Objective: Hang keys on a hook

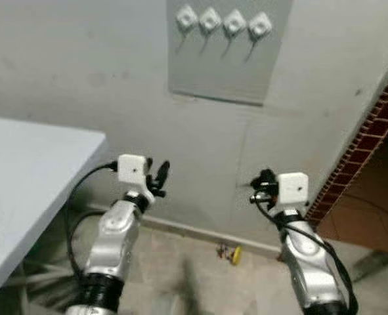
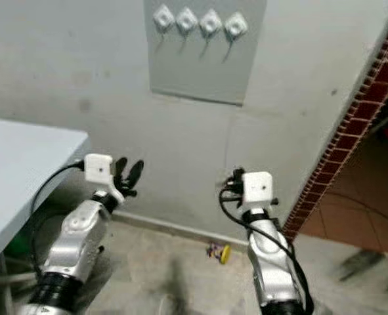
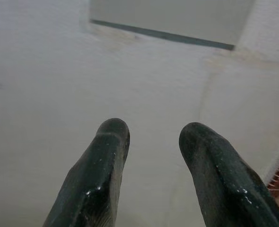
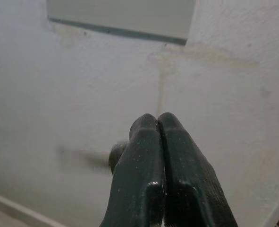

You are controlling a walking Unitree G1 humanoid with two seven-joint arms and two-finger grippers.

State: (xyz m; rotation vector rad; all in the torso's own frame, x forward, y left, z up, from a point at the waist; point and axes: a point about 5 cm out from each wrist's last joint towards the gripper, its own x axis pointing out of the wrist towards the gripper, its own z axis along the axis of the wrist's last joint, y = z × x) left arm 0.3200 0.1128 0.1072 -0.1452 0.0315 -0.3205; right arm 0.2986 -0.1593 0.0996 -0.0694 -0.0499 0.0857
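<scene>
Task under way. Yellow round object lay on floor near wall base, between arms, unheld. Four hooks (image 1: 222, 23) on grey panel (image 1: 272, 79) high on far wall, bare. Left gripper (image 1: 159, 176) spread, empty; right gripper (image 4: 157, 124) clenched on key. Only hanging remained.

The wall (image 1: 82, 72) is finished in matt, slightly uneven grey-white plaster, marked with faint stains. A smooth, matt grey panel (image 1: 220, 62) is fixed to it, carrying four white plastic-looking hook mounts (image 1: 222, 21) with thin hooks of what appears to be metal. The arms are clad in smooth, glossy silver shells. The fingers (image 3: 101, 175) of the left gripper (image 3: 153, 137) are covered in black, slightly glossy, finely speckled rubber-like material, as are those of the right gripper (image 4: 156, 120). A smooth, matt pale tabletop (image 1: 29, 170) is seen, and rough red brickwork (image 1: 371, 131).
</scene>
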